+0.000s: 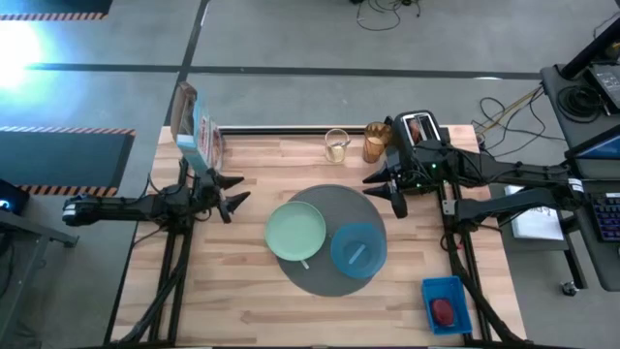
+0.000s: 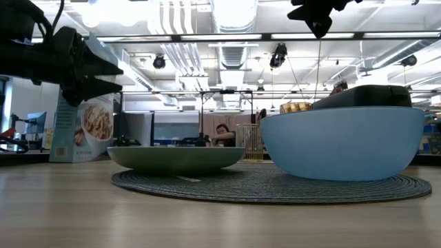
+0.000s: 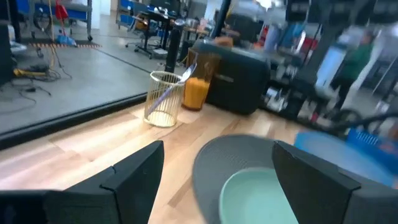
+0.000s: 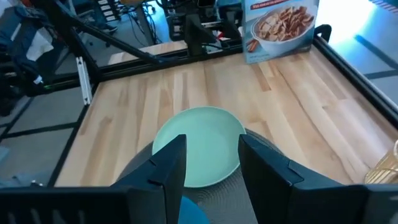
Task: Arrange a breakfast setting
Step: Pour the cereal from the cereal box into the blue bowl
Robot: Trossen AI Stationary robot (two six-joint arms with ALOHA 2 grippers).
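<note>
Starting at your left, the left gripper (image 1: 235,190) hovers above the wood table (image 1: 242,291) with its fingers spread apart and nothing between them, pointing across toward the setting. Behind it at the table's far left edge stands an upright cereal box (image 1: 192,126), its printed face showing cereal in a bowl in the right wrist view. Toward the middle lies the round dark-grey mat (image 1: 325,276), flat on the table, with no long axis to speak of. On it, the pale green plate (image 1: 295,233) sits over the mat's left edge, partly hanging off onto the wood, and the blue bowl (image 1: 358,249) sits upright just beside it on the mat's right part; from above you cannot tell whether they touch, though the low view shows a gap between them. A small pale mark lies on the mat near the plate's near rim; what it is cannot be told. At the far edge stand a clear wire-patterned cup (image 1: 336,144) and, right of it, the amber glass (image 1: 376,142), both upright and near each other. A black toaster (image 1: 418,128) stands just right of the amber glass. The right gripper (image 1: 387,184) hangs above the mat's far right rim, empty, its fingers partly apart. At the near right corner sits a blue tray (image 1: 455,312) holding a small red food piece (image 1: 443,310).
</note>
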